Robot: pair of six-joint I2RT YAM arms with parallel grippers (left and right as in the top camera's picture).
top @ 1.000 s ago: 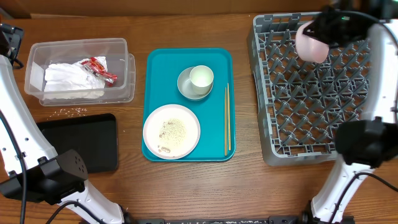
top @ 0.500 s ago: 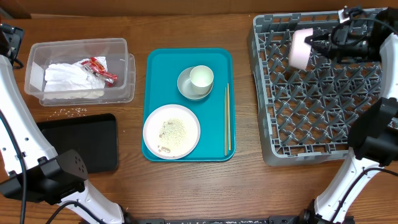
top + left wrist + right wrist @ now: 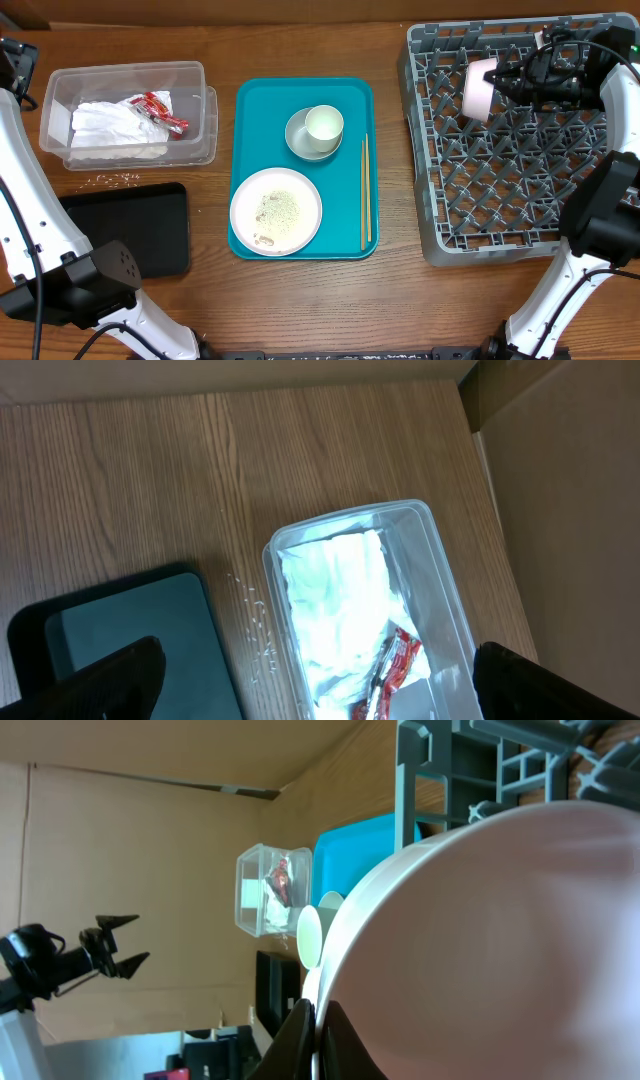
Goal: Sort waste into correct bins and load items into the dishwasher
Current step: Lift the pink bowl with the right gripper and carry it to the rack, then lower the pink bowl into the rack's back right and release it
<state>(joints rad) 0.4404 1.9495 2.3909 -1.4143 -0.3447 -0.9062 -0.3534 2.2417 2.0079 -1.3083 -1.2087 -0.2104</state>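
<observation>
My right gripper (image 3: 507,82) is shut on the rim of the small white bowl (image 3: 479,88), pinkish in this light, and holds it on its side over the far part of the grey dish rack (image 3: 500,190). In the right wrist view the bowl (image 3: 490,940) fills the right half of the frame, with the fingers (image 3: 318,1038) pinching its edge. The large white plate (image 3: 276,210) with food scraps, the grey bowl (image 3: 298,143) and the white cup (image 3: 324,124) inside it sit on the teal tray (image 3: 255,110). My left gripper (image 3: 318,675) is open, high above the clear tub (image 3: 440,575), which holds napkins (image 3: 335,605) and the red wrapper (image 3: 395,665).
Chopsticks (image 3: 365,195) lie along the teal tray's right side. The black tray (image 3: 135,228) lies in front of the clear tub (image 3: 60,85), with loose rice scraps (image 3: 112,180) on the table between them. The left arm's base stands at the front left.
My right gripper has carried the bowl a little left and down, turning it onto its side over the rack. The left arm has not moved.
</observation>
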